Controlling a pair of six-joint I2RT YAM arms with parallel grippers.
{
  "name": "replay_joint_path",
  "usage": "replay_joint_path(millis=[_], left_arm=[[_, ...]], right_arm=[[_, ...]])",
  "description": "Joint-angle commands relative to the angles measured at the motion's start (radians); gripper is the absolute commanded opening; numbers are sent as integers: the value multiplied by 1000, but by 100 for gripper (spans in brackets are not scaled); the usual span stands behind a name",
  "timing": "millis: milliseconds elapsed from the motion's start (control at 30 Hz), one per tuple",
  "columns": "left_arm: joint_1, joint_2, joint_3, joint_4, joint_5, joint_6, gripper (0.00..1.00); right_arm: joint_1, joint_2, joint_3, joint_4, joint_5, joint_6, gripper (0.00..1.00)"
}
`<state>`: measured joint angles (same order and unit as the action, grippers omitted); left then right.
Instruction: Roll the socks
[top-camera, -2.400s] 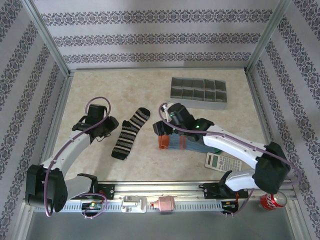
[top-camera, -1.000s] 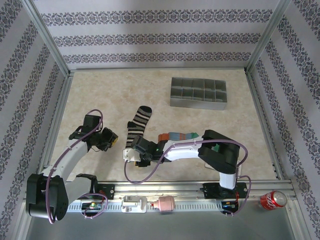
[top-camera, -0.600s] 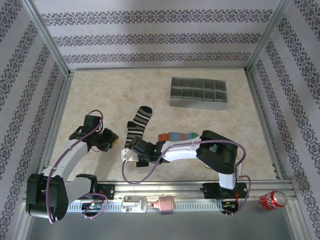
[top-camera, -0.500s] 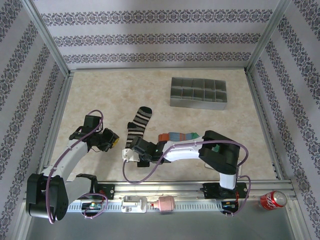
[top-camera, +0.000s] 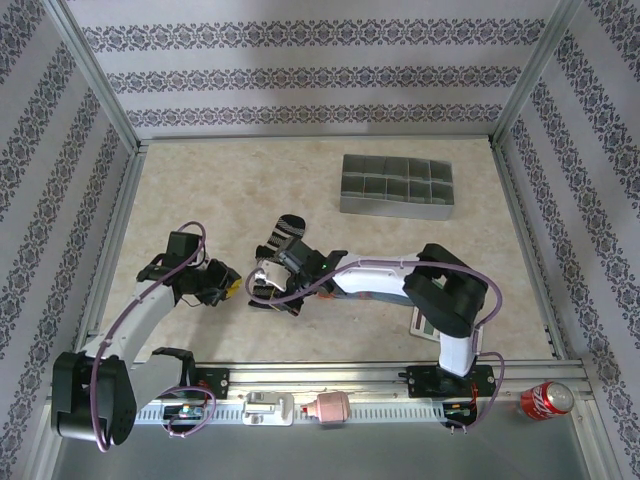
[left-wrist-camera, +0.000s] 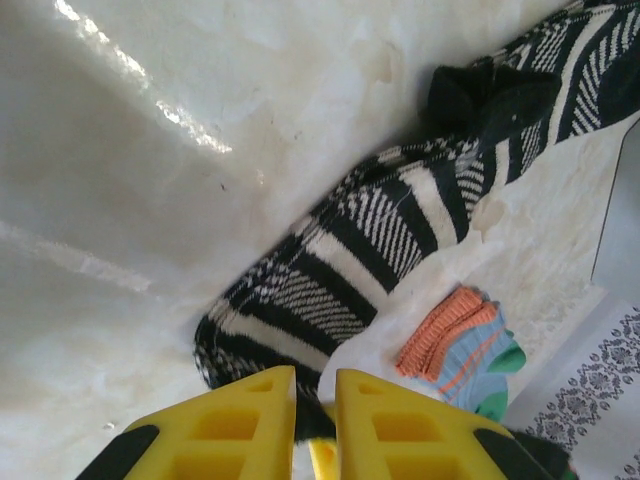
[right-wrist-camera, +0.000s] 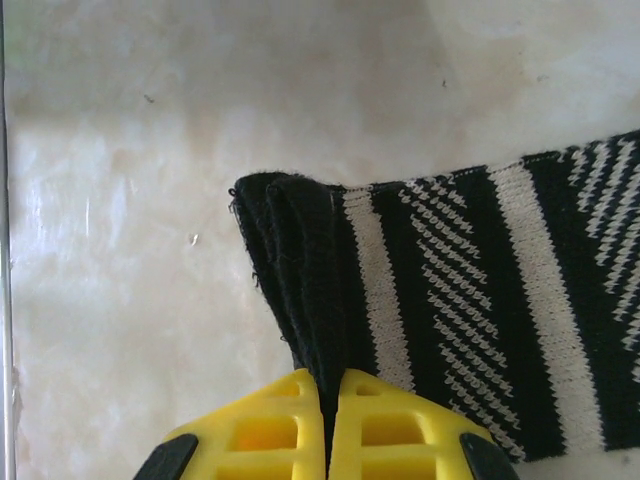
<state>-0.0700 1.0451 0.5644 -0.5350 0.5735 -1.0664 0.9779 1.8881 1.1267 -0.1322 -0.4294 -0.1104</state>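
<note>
Black striped sock (right-wrist-camera: 470, 290) pinched in right claw (right-wrist-camera: 327, 388).

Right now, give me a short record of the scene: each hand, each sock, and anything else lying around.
right hand: shut on the black cuff of the striped sock
left hand: nearly closed at the striped sock's end; grip unclear
striped sock: unrolled
colourful sock: laid out flat beside the striped sock, in neither hand
other items: grey compartment tray at the far side; calculator partly under the right arm; red can by the near right corner
</note>
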Motion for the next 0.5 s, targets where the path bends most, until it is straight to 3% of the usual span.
replay_joint_path(millis=[0,267,467], left_arm=[[-6,-42,-28,-81,29,-6,18],[-58,-141,-129,-58,66,-106,23],[-112,-133,-219,150,76,-237,33]], right_arm=[[-34,55,34,-46,-120,98,0],[-82,143,81,-89,-136,157,0],[-90,173,113,-129,-144,159,0]])
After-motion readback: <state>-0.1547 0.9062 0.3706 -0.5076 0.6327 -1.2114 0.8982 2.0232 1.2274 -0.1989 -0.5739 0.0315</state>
